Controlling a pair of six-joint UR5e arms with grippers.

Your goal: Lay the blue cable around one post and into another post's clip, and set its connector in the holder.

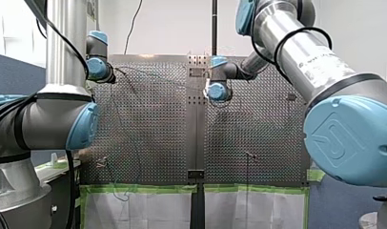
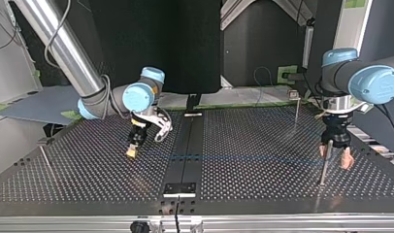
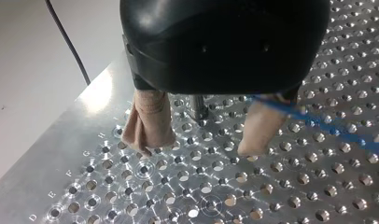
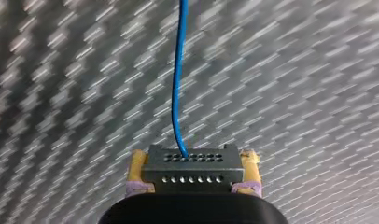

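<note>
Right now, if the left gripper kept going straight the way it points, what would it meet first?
Probably the table: the left gripper points down at it, open, with a post standing beyond its fingers, so the post should pass beside them. Depth is unclear.

Perforated metal table [image 2: 263, 184], dark centre strip [image 2: 188, 145], thin upright post [image 2: 324, 170] standing on it

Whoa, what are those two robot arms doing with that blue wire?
They are laying a blue cable across the table full of holes. My right hand is shut on the cable's little connector. My left hand is open, with its fingers next to a thin metal post, and the cable runs past one finger. The connector has not been set down yet.
</note>
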